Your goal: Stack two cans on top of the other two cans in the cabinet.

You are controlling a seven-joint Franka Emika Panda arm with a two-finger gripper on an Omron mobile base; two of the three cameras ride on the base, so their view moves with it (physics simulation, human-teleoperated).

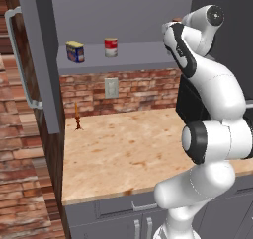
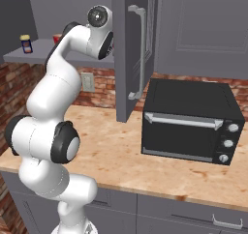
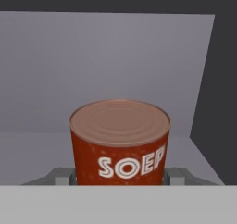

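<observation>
An orange-red can (image 3: 119,146) lettered SOEP stands upright between my fingers (image 3: 60,176), and my gripper (image 3: 119,177) is shut on its sides. It is inside the grey cabinet, in front of the back wall; whether it rests on the shelf is hidden. On the cabinet shelf (image 1: 143,55) the squat blue can with a yellow label (image 1: 75,51) stands at the left. A red-and-white can (image 1: 110,47) stands to its right, apart from it. My arm's own links hide the hand at the shelf's right end. The blue can (image 2: 26,43) also shows in the right base view.
The cabinet door (image 1: 39,60) hangs open at the left with its silver bar handle (image 1: 17,60). Below lies a wooden counter (image 1: 123,149) with a brick backsplash and a wall outlet (image 1: 111,87). A black toaster oven (image 2: 191,122) sits on the counter at the right.
</observation>
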